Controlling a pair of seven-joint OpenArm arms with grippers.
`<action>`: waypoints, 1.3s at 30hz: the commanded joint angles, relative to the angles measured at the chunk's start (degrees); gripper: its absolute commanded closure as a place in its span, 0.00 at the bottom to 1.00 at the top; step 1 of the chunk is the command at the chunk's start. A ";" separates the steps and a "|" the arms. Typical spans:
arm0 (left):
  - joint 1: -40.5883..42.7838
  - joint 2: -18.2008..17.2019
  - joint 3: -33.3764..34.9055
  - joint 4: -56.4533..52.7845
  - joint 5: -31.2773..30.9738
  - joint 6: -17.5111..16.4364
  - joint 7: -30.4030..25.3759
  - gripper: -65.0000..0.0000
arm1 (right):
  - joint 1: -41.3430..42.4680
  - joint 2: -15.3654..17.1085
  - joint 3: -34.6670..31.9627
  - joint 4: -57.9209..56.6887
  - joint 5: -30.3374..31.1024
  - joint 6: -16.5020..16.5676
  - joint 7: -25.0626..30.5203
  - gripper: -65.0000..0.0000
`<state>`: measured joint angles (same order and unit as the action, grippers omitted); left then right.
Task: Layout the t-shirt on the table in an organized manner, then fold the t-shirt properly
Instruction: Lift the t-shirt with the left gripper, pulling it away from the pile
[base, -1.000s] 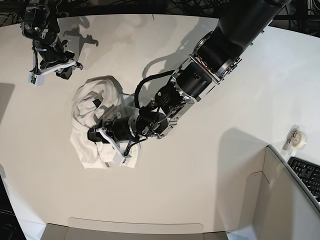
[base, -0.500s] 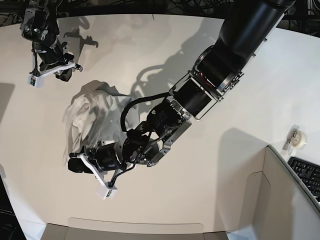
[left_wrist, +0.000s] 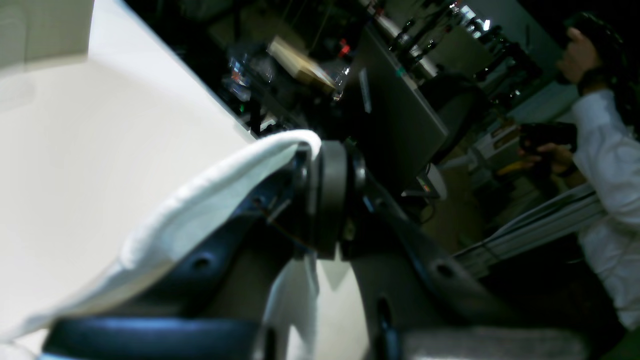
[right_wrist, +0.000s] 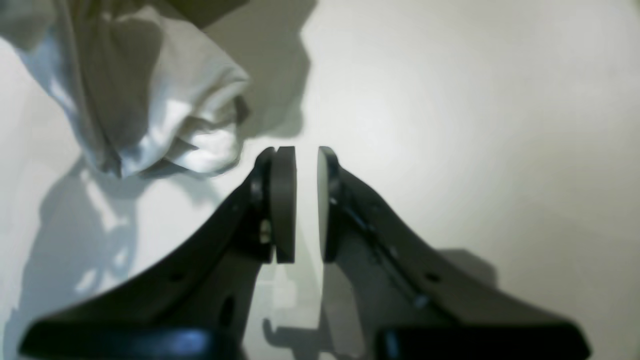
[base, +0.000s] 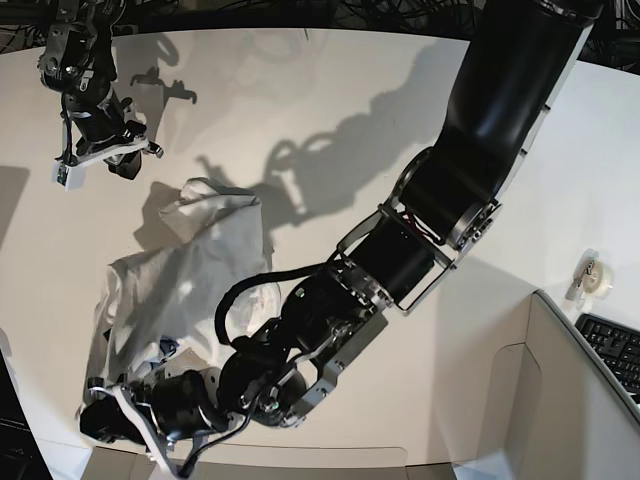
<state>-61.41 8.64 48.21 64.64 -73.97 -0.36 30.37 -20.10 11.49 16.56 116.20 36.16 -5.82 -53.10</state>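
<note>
The white t-shirt (base: 185, 275) is stretched into a long, creased band running from mid-table toward the near left corner of the table (base: 330, 110). My left gripper (base: 100, 418) is shut on the shirt's near end, held high above the table. In the left wrist view the hem (left_wrist: 215, 200) wraps over the left gripper (left_wrist: 312, 150) and leaves both fingers showing. My right gripper (base: 95, 152) hovers at the far left, apart from the shirt. In its own view the right gripper (right_wrist: 306, 155) has its pads almost together and nothing between them, with the shirt's bunched end (right_wrist: 165, 115) to its upper left.
A tape roll (base: 592, 275) lies at the right edge. A grey-white box panel (base: 555, 400) and a keyboard (base: 612, 350) fill the near right corner. A person in white (left_wrist: 607, 160) stands beyond the table edge amid dark clutter.
The left gripper has pulled the shirt's end from the middle toward the near left corner, drawing the heap out into a long band. The right gripper has barely shifted.
</note>
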 joint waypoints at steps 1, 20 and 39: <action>-3.52 0.36 -2.27 0.81 -0.62 -0.65 -2.02 1.00 | 0.27 0.43 0.19 1.12 0.54 -0.02 1.01 0.87; -13.59 0.36 -11.85 -7.54 -0.62 -0.65 -2.28 1.00 | 8.01 0.07 0.54 1.56 3.97 -0.02 1.01 0.87; -13.59 0.36 -14.58 -9.48 -0.71 -0.65 0.44 1.00 | 15.66 -2.74 0.19 1.03 3.79 3.41 1.10 0.74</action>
<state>-72.42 8.91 34.02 54.65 -74.17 -0.60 32.12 -5.02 8.34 16.60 116.40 39.48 -2.76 -53.15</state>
